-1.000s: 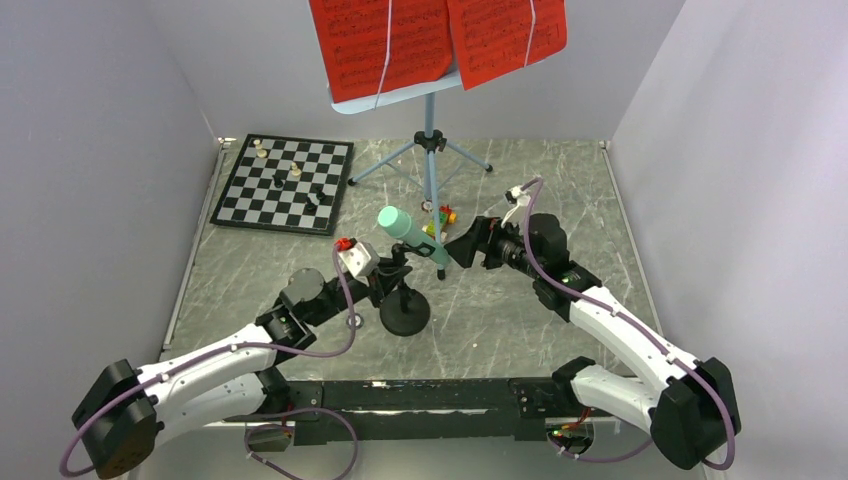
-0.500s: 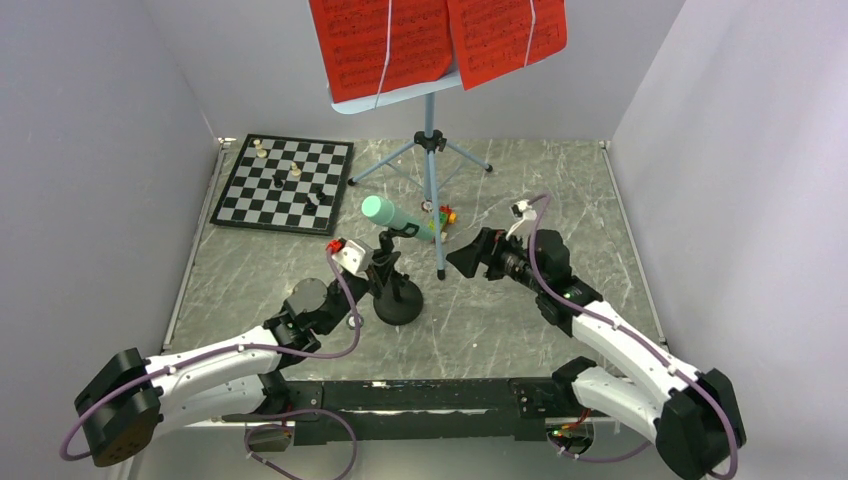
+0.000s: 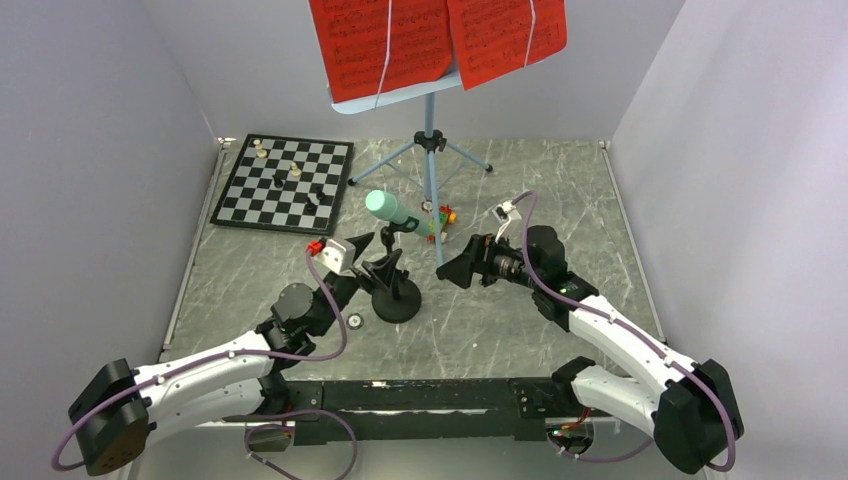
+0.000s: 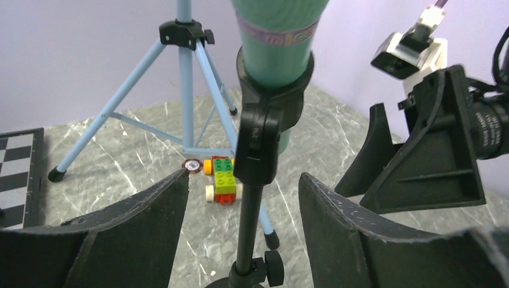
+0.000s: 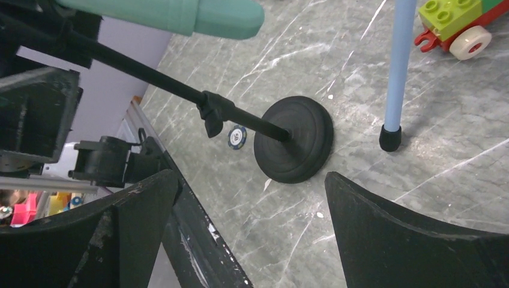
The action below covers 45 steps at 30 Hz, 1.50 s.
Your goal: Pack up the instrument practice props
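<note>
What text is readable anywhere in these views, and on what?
"mi": on the pale band round the mint-green microphone, left wrist view; further letters unclear.
No quote: the red sheet-music pages carry print too small to read.
No quote: the round token beside the mic stand has blurred markings.

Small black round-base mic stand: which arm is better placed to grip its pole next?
Left, probably. The left gripper is open, fingers flanking the pole of the small black round-base mic stand, below the mint-green toy microphone. The right gripper is open too, but stands off to the side.
</note>
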Each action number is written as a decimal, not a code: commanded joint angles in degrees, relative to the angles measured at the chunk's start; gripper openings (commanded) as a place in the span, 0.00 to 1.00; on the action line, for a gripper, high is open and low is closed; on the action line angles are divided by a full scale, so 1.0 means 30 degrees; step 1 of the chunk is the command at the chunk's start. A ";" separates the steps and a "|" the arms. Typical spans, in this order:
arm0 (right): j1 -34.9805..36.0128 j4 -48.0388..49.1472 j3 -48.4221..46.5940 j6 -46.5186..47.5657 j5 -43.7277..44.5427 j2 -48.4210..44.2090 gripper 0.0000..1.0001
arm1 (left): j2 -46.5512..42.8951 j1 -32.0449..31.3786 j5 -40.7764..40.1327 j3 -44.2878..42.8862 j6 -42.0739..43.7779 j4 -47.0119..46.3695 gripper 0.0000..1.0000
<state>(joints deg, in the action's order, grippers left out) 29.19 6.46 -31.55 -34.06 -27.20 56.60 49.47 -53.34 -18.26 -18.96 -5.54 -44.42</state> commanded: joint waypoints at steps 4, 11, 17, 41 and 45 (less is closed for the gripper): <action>0.0114 0.0060 -0.1414 0.0767 -0.1577 0.0799 1.00 | -0.1523 -0.0025 0.0313 -0.0625 0.0997 0.0710 0.79; 0.0214 0.0626 -0.1262 0.0546 -0.1604 0.1292 1.00 | -0.1100 0.0039 0.1052 -0.1630 0.2627 0.0943 0.79; 0.0341 0.0363 -0.1295 0.0645 -0.1289 0.1302 1.00 | 0.0624 0.0226 0.1834 -0.3076 0.3047 0.1391 0.74; 0.2868 0.3755 -0.2354 -0.0622 0.1510 0.4391 0.87 | 0.0794 0.0480 -0.0138 -0.2750 0.2640 0.2385 0.00; 0.3393 0.4208 -0.2663 -0.0646 0.1909 0.5484 0.78 | 0.0540 0.0201 -0.1133 -0.2337 0.2420 0.2291 0.00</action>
<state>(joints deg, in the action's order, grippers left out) 38.04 13.93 -36.71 -35.51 -24.25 70.61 52.60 -52.05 -16.53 -26.98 1.89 -36.64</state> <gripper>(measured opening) 0.809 0.328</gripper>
